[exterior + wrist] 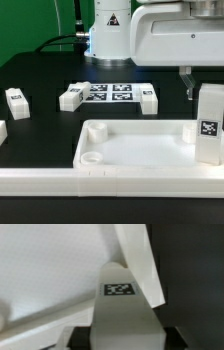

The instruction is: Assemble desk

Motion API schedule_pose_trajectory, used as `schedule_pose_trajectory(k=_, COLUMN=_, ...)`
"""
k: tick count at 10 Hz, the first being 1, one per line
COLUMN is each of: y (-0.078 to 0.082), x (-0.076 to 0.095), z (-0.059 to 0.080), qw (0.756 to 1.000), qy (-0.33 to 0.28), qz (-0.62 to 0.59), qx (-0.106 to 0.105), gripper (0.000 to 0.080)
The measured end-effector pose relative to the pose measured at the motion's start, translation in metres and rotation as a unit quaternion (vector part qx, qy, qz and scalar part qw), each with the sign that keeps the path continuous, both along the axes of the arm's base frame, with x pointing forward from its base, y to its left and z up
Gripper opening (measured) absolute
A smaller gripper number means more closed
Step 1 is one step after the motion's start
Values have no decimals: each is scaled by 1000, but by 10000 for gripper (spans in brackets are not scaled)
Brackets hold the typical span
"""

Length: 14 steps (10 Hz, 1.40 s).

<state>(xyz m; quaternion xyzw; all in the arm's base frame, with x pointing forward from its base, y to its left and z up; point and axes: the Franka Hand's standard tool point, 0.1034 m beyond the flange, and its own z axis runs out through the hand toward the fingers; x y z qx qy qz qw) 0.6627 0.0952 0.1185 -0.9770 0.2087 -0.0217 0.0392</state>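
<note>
Clamping upright leg (pixel 208 125), end effector (pixel 125 338) directly above, at tabletop (pixel 140 150) corner.

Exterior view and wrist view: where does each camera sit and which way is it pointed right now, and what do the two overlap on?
Exterior view: off the arm, low in front of the tabletop, facing the arm's base across the marker board; the base and the wrist housing show.
Wrist view: on the wrist, looking along the gripper at the leg it grips and the tabletop rim; only its fingers show.
Shared: the tagged leg and the tabletop.
</note>
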Motion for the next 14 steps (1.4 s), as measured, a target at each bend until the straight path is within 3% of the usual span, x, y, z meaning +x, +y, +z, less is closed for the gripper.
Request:
schedule_pose_trajectory(k=4, y=-2, x=0, z=0, qw=975, qy=17, qz=-222, qx=20, gripper=290)
schedule_pose_trajectory(k=7, y=-2, x=1, z=0, qw=970, qy=18, qz=-240, qx=21, gripper=290)
schedule_pose_trajectory(k=8, y=-2, x=1, z=-1, qw=973, qy=18, qz=-230, qx=20, gripper=374)
schedule_pose_trajectory(k=9, y=-2, x=0, z=-1, qw=977, qy=17, qz=-212, qx=19, gripper=510)
schedule_pose_trajectory(k=10, y=0, x=-2, z=-1, qw=983, qy=21, qz=-182, qx=14, gripper=510)
schedule_pose_trajectory(k=11, y=0, x=-2, z=1, qw=992, qy=25, qz=-122, qx=4, gripper=624)
schedule_pose_trajectory(k=12, y=2, x=0, z=4, qw=998, qy=20, qz=-55, qx=-7, gripper=643)
schedule_pose_trajectory(k=14, y=3, x=0, z=4, qw=1000, qy=14, qz=13, qx=-8, gripper=648)
